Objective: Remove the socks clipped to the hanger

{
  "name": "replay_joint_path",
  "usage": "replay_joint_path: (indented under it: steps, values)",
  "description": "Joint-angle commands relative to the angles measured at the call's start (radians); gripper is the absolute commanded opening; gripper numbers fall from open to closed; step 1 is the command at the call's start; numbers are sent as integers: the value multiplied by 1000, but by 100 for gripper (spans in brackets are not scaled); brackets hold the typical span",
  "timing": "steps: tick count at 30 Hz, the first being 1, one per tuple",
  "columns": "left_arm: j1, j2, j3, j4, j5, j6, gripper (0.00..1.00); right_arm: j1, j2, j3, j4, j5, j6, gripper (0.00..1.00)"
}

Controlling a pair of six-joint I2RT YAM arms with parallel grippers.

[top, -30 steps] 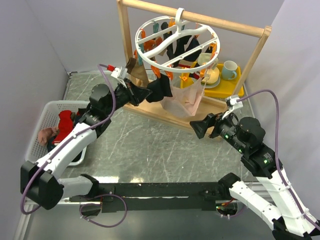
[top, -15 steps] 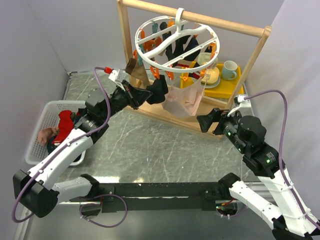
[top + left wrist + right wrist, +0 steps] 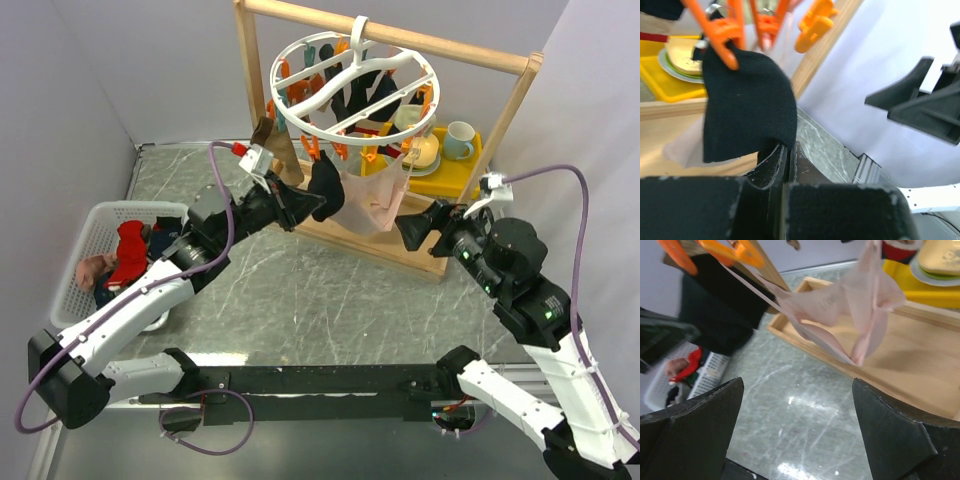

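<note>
- Tabletop (image 3: pixel 300 290) of grey marbled stone, spread beneath both claws.
- Frame of light wood (image 3: pixel 470 50), standing just beyond both claws, rail across the top.
- Hanger (image 3: pixel 330 133), white and round with wavy cross-bars, hooked over that rail, up and beyond the left claw, orange and teal clips around it and several socks clipped on.
- Basket (image 3: pixel 120 208), white and slatted, far back behind the left claw beside its arm, holding loose socks, a red one (image 3: pixel 130 245) among them.
- Yellow tray (image 3: pixel 470 172) with crockery, beyond the right claw, behind the frame's base.
- Right claw (image 3: pixel 410 228) (image 3: pixel 797 382), spread wide with nothing between its fingers, pointed at the pink sock and apart from it.
- Left claw (image 3: pixel 298 205) (image 3: pixel 790 150), pressed closed on the lower edge of the black sock, fingers flush together.
- Pink sock (image 3: pixel 370 200) (image 3: pixel 840 305), pale and thin, dangling from the hanger between the two claws, just ahead of the right one.
- Black sock (image 3: pixel 325 188) (image 3: pixel 747 100), hanging straight above the left claw's fingertips, top edge up in a clip.
- Orange clip (image 3: pixel 722 37), pinching that top edge, well above the left claw.
</note>
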Motion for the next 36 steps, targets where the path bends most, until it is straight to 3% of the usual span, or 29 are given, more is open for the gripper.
replay_joint_path:
  steps: [1, 6, 16, 19, 20, 22, 27, 36]
  values:
    - [-47, 25, 62, 35, -41, -27, 1, 2, 59, 110, 33, -68, 32, 96]
    - [-105, 53, 86, 35, -90, -25, 1, 6, 113, 179, 66, -100, 61, 89]
    - [-190, 105, 130, 18, -176, 19, 1, 91, 299, 386, 9, -44, 54, 89]
    - [-202, 108, 125, 29, -194, 16, 1, 141, 362, 435, 18, -1, 15, 84]
    - [-210, 108, 125, 29, -196, 13, 1, 151, 380, 463, 20, 1, 0, 77]
    - [-217, 108, 123, 39, -209, 13, 1, 192, 435, 500, 0, 44, -31, 76]
    - [-262, 114, 130, 44, -249, 30, 1, 296, 563, 647, -63, 208, -100, 77]
    - [-332, 149, 160, 47, -297, 62, 1, 364, 601, 652, -48, 390, -144, 86]
